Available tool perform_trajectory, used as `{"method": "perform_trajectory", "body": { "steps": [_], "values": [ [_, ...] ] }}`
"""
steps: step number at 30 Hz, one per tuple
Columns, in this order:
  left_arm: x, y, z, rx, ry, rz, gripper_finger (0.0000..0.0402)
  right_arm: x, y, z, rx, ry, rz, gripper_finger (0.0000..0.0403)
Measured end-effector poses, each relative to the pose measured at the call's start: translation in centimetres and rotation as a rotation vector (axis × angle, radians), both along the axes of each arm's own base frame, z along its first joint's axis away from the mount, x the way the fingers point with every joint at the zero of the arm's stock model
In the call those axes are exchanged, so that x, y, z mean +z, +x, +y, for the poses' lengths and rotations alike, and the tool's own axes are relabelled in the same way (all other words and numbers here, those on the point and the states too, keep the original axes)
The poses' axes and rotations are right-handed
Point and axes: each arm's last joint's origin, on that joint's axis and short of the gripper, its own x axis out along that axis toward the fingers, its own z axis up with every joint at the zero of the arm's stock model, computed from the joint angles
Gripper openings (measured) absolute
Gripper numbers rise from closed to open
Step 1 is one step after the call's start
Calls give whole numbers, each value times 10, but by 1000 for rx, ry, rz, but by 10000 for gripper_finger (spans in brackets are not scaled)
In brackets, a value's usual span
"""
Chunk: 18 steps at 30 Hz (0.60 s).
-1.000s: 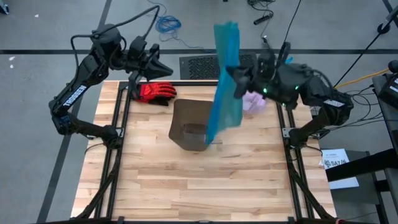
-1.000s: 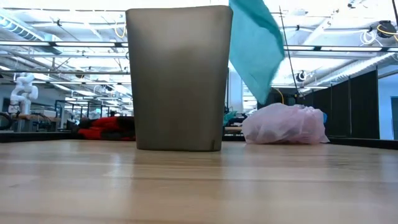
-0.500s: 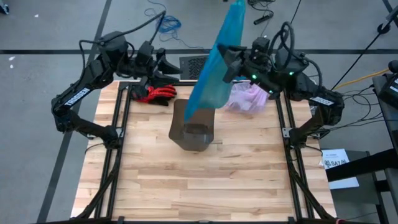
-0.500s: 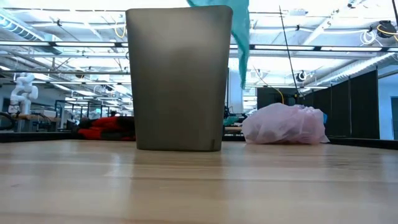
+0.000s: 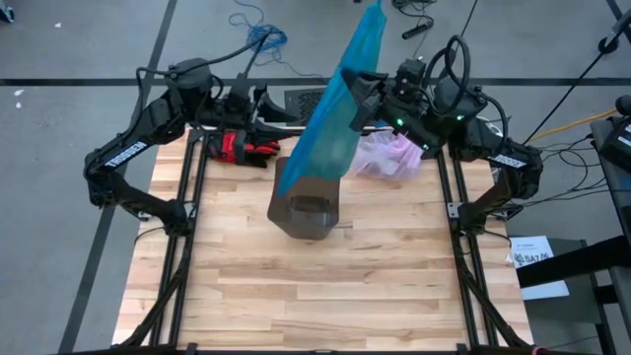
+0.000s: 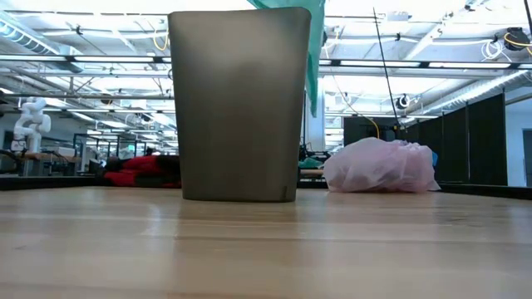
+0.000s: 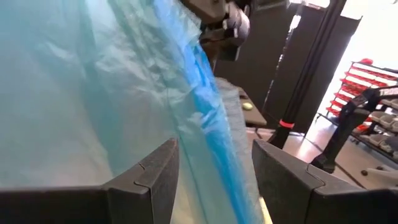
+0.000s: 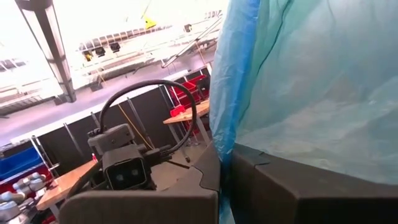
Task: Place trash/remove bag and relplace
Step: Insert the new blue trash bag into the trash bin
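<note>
Left gripper (image 5: 281, 106) has spread its jaws beside the teal-green plastic bag (image 5: 340, 108) clamped by right gripper (image 5: 360, 104), now nearer the grey bin (image 5: 304, 205); relining imminent.

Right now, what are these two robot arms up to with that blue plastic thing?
The right hand is shut on a teal bag, holding it up so it hangs down over the bin in the middle of the table. The left hand is open, at the bag's edge without gripping it. The old pink bag sits bundled on the table beside the bin, and a red glove lies nearby.
</note>
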Motion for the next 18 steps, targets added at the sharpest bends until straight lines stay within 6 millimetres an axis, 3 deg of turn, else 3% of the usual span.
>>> {"method": "perform_trajectory", "body": {
  "steps": [13, 18],
  "values": [
    [-11, 20, -5, -35, -41, 52, 196, -3, 11, 0, -3, -15, -5, 0],
    [-12, 20, -1, 47, -38, 59, 161, -3, 11, 1, 0, -18, -6, 0]
  ]
}}
